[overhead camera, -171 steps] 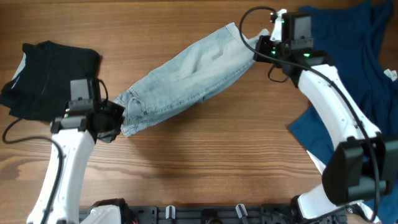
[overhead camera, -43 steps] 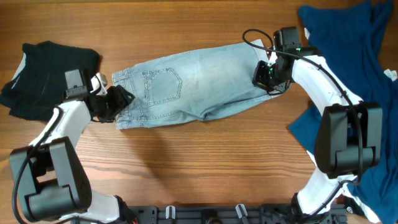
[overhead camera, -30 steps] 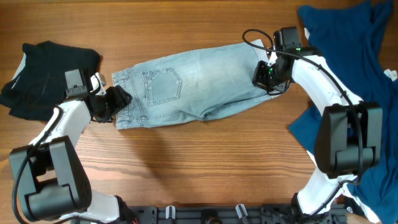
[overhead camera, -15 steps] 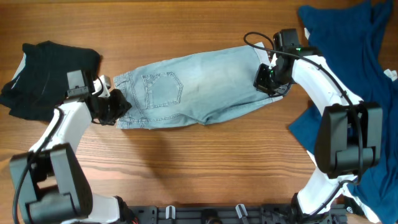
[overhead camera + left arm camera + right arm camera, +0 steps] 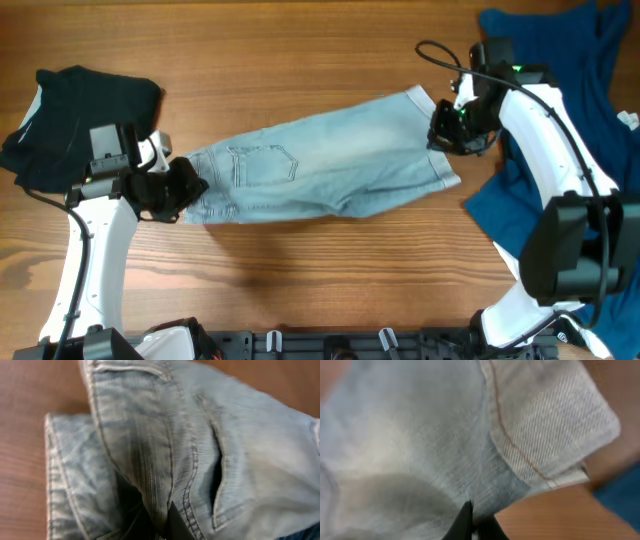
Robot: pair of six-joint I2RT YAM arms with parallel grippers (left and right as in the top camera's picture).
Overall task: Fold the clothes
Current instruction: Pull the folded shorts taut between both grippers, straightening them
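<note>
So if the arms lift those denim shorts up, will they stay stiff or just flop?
Probably flop: the denim shorts crease and bunch where the left gripper pinches one end. With the right gripper holding the other end, the middle would likely sag. The thick stitched seams suggest fair weight and a grippy, non-slippery weave.

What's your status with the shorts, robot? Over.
Left gripper shut on shorts, waistband end. Right gripper shut on hem end. Shorts stretched between them. Nothing lying on them.
</note>
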